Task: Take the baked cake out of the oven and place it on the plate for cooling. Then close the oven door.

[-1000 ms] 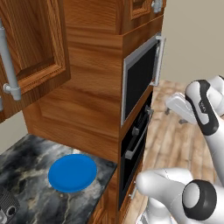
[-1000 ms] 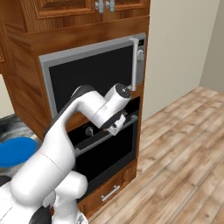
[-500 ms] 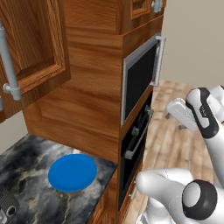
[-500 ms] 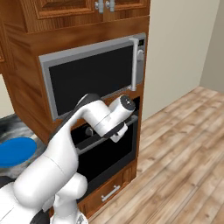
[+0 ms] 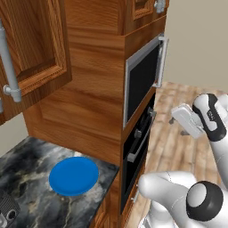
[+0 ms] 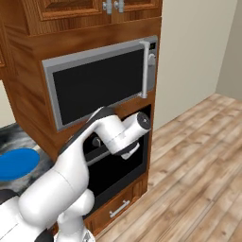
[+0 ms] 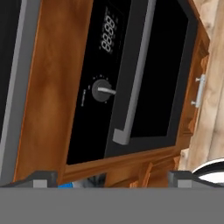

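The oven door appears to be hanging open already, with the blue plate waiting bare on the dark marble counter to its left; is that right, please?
Not quite: the oven door is shut, flat against the oven front in the hand view, its bar handle untouched. The rest holds: the blue plate lies bare on the dark marble counter to its left.

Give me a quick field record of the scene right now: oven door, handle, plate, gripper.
oven door: shut, black glass front
door handle: silver bar, untouched, ahead of the gripper
plate: blue, bare, on the dark marble counter beside the oven
gripper: open, holding nothing, in front of the oven, apart from it
cake: out of sight
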